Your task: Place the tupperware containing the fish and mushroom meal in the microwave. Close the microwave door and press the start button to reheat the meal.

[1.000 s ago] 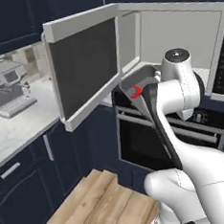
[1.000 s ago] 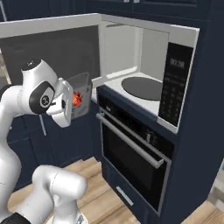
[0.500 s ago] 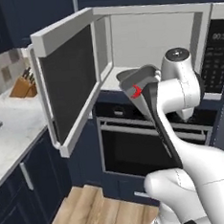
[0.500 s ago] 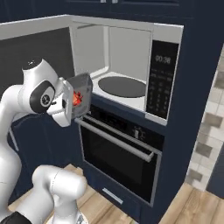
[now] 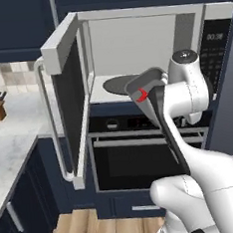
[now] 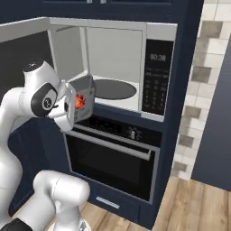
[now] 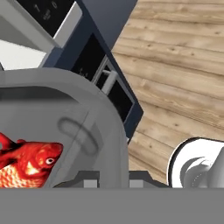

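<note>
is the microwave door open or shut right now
Open. The microwave door is swung out to the left, leaving the pale cavity and round dark turntable of the microwave exposed.

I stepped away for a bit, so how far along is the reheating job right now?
Done: the silver-framed microwave's door stands open, and the gripper holds the dark grey tupperware tray with the red-orange fish in front of it. In hand: carrying it toward the round dark turntable. Left: setting it inside, closing the door, pressing start on the black keypad.
</note>
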